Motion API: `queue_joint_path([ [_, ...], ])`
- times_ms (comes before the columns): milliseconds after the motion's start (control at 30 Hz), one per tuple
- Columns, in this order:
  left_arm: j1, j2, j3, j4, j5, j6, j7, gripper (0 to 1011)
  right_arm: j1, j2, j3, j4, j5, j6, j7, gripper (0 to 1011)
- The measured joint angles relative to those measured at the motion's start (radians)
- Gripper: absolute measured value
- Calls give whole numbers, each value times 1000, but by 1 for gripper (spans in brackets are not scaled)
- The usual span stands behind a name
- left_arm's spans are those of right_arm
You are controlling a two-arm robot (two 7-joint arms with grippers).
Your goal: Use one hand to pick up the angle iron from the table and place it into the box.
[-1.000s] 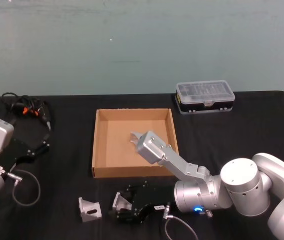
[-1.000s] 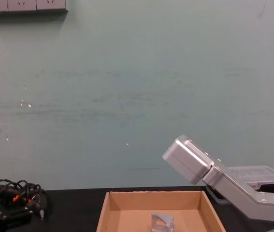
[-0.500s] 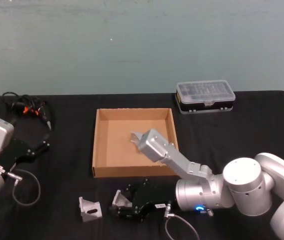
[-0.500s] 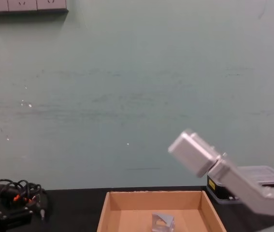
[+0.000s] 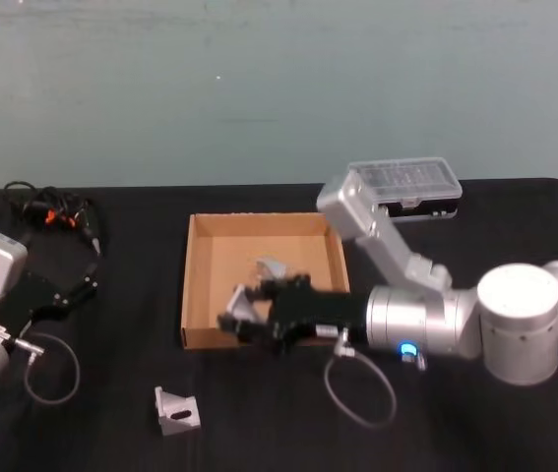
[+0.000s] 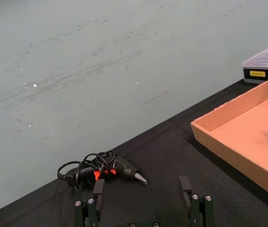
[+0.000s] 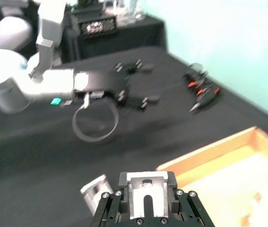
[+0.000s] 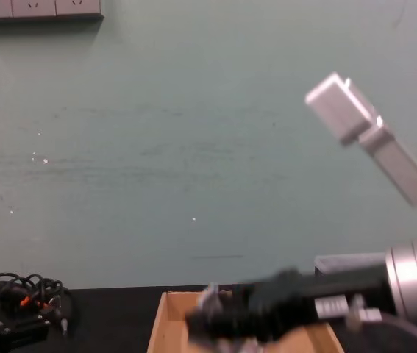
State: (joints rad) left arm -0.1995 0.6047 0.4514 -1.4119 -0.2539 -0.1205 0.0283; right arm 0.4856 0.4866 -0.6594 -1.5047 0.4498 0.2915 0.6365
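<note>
No readable text, brand or number.
Yellow label [image 6: 259, 73] on the black front of the case [image 6: 267, 64]: some print on it, too small to make out. White sticker [image 5: 324, 333] on the body of the right gripper [image 5: 234, 311]: dark marks, not legible; the chest view shows the same sticker [image 8: 332, 306] as a blur.
</note>
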Motion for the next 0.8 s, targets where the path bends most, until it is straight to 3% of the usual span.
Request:
queue_joint_path([
  [200, 0, 0, 0, 0, 0, 0, 0, 1000, 71, -29, 13, 45, -5, 12, -38, 457],
  [333, 0, 0, 0, 0, 0, 0, 0, 1000, 131, -65, 15, 114, -27, 25, -70, 457],
  [400, 0, 0, 0, 0, 0, 0, 0, 1000, 174, -96, 15, 180, -47, 33, -93, 457],
  [567, 0, 0, 0, 0, 0, 0, 0, 1000, 215, -133, 20, 265, -73, 43, -127, 457],
  [800, 0, 0, 0, 0, 0, 0, 0, 1000, 288, -203, 31, 441, -130, 51, -198, 457],
])
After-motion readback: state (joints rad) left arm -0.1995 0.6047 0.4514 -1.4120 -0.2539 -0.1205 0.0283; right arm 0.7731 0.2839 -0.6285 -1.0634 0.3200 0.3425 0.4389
